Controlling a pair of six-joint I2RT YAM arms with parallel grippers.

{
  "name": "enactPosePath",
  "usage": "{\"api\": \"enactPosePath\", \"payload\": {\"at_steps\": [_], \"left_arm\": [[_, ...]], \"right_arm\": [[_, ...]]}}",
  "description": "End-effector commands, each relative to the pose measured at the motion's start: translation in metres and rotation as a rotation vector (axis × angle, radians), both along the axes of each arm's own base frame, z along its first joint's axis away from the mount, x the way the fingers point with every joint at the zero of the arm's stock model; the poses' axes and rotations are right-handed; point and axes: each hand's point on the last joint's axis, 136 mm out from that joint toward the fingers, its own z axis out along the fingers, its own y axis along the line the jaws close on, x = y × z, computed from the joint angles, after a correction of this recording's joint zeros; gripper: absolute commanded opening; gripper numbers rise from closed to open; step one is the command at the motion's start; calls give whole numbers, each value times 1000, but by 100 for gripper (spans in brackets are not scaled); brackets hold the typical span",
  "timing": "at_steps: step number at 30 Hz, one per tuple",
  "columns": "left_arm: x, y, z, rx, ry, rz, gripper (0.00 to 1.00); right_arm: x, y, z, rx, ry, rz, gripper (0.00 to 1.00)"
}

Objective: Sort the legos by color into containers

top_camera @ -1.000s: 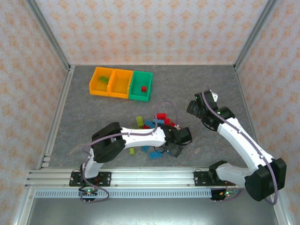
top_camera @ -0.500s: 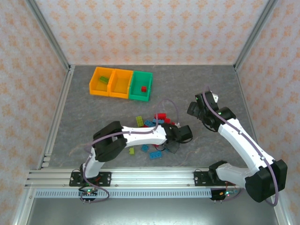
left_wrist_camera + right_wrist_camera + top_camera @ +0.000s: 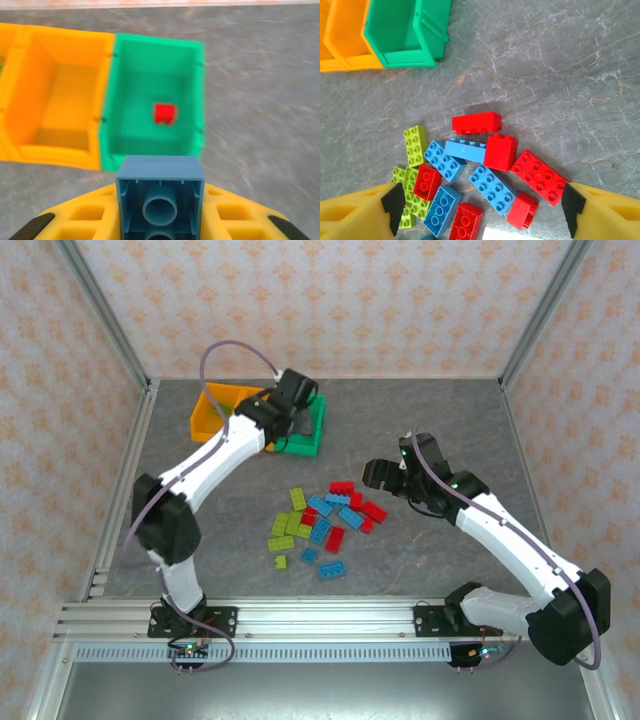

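Observation:
My left gripper (image 3: 160, 226) is shut on a light blue lego (image 3: 160, 182), held underside toward the camera just short of the green container (image 3: 152, 60). One red lego (image 3: 164, 113) lies in that container, and an orange container (image 3: 65, 107) adjoins it on the left. From above, the left gripper (image 3: 299, 420) hangs over the seam between the middle orange and green containers (image 3: 312, 445). The loose legos (image 3: 320, 520) in red, blue and lime lie mid-table. My right gripper (image 3: 482, 212) stands open above the pile, over a blue lego (image 3: 495, 189). From above it (image 3: 378, 476) is at the pile's right edge.
The leftmost orange container (image 3: 213, 412) holds a green piece. Metal frame posts and patterned walls enclose the grey table (image 3: 450, 420). The left arm stretches diagonally from its base to the containers. In the right wrist view the green container (image 3: 405, 35) sits at the top left.
The left gripper shut on a blue lego at the pile, then swung up and away to the containers. The right gripper moved left to the pile's edge.

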Motion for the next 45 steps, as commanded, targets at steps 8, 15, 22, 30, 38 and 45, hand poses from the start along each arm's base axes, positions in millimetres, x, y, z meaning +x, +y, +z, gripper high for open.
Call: {"api": "enactPosePath", "payload": {"at_steps": [8,15,22,30,38,45], "left_arm": [[101,94,-65,17,93,250,35],[115,106,-66,-37,108,268,55],[76,95,-9,-119,56,215,55],[-65,21,86,-89,-134,-141,55],[-197,14,81,19,-108,-576,71],[-245,9,62,31,-110,-832,99]], "right_arm": [[-8,-11,-1,-26,-1,-46,84],[-11,-22,-7,-51,17,-99,84],[-7,-25,-28,-90,69,-136,84],[3,5,-73,-115,211,-18,84],[39,56,-98,-240,240,70,99],[61,81,-132,-271,294,126,100]]}}
